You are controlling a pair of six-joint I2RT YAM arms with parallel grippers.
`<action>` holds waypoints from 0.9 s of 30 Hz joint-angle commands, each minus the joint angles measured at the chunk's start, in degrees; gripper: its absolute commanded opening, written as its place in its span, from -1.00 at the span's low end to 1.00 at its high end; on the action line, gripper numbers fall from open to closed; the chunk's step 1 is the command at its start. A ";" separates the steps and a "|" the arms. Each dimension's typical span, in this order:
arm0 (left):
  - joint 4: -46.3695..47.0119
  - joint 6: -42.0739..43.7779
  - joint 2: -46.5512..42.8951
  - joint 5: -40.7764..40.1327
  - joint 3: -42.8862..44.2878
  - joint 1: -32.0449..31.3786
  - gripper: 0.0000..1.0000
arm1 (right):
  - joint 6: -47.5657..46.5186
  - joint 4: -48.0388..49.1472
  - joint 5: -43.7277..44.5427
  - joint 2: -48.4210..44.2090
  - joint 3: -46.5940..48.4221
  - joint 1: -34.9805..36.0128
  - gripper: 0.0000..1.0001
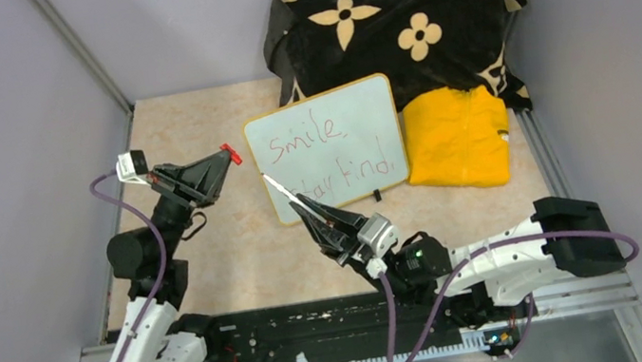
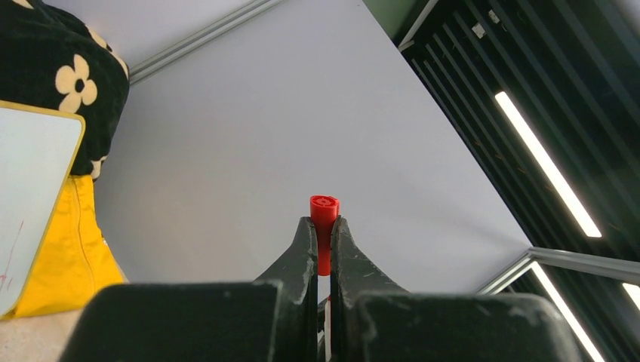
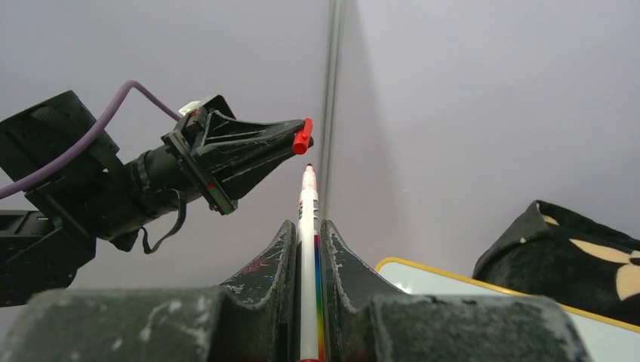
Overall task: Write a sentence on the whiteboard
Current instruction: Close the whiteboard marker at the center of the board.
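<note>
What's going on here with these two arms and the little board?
The right arm's jaws hold a marker, its tip near the left edge of the whiteboard, which already carries two lines of red writing. The left arm's jaws pinch the red cap, held off to the side.

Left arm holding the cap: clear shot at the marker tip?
Likely yes: nothing lies between the red cap in the left pincer and the marker held by the right pincer.
</note>
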 commanded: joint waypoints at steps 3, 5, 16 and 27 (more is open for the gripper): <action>2.30 -0.94 0.41 -1.08 -0.15 0.28 -1.00 | 3.78 -0.17 -3.22 0.38 3.56 0.59 -1.00; 2.62 -0.95 0.64 -0.99 -0.24 0.28 -1.00 | 4.42 -1.36 -3.18 0.48 4.02 0.59 -1.00; 2.54 -0.32 0.39 0.59 0.44 0.35 -1.00 | 5.44 -4.03 -1.97 2.45 7.03 -0.23 -1.00; 2.48 0.02 0.05 1.71 0.50 0.28 -1.00 | 6.53 -3.84 -0.57 2.81 7.54 -1.55 -1.00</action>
